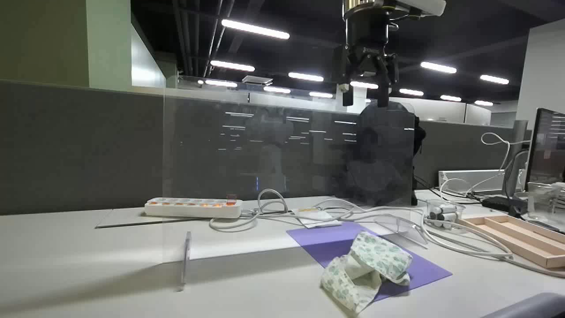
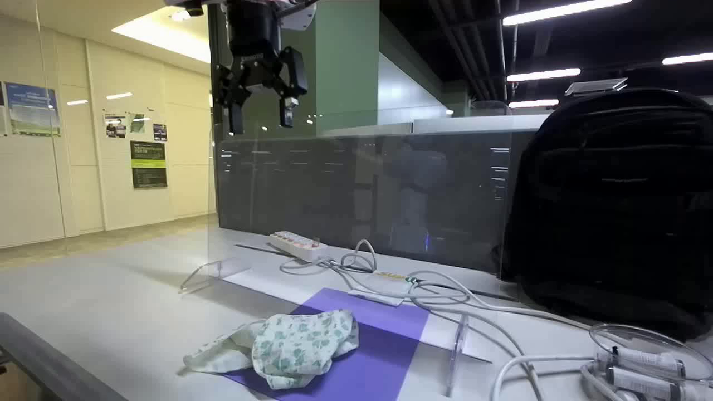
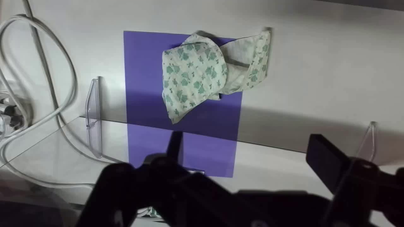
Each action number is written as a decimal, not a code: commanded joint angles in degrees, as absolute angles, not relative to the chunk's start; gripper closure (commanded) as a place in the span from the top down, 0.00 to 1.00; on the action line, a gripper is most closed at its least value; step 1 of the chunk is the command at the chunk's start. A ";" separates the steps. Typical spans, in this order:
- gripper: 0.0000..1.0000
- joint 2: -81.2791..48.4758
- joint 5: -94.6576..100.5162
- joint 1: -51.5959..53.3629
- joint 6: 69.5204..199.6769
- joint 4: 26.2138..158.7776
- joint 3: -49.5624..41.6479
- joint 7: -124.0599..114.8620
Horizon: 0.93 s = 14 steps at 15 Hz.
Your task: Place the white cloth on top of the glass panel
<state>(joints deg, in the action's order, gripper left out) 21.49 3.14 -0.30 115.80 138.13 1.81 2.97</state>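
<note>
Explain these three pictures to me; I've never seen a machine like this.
The black gripper overhead is the two-fingered grasping end of a robot arm; it is open and holds nothing. Two pictures come from cameras standing outside the robot; the third, from its wrist, looks down past its fingers. On the table lies a crumpled white cloth with green print, partly on a purple sheet. Beside it, a clear panel stands upright on two feet. Also there: a power strip, cables and a wooden tray.
</note>
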 commanded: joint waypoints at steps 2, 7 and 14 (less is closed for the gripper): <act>1.00 21.45 3.32 0.19 115.86 138.02 1.37 2.81; 1.00 21.47 3.32 0.19 115.90 138.02 1.37 2.81; 1.00 22.19 8.53 -0.19 125.07 144.26 3.22 -0.07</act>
<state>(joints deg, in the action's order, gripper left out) 21.49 5.73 -0.30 120.69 140.46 2.24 2.48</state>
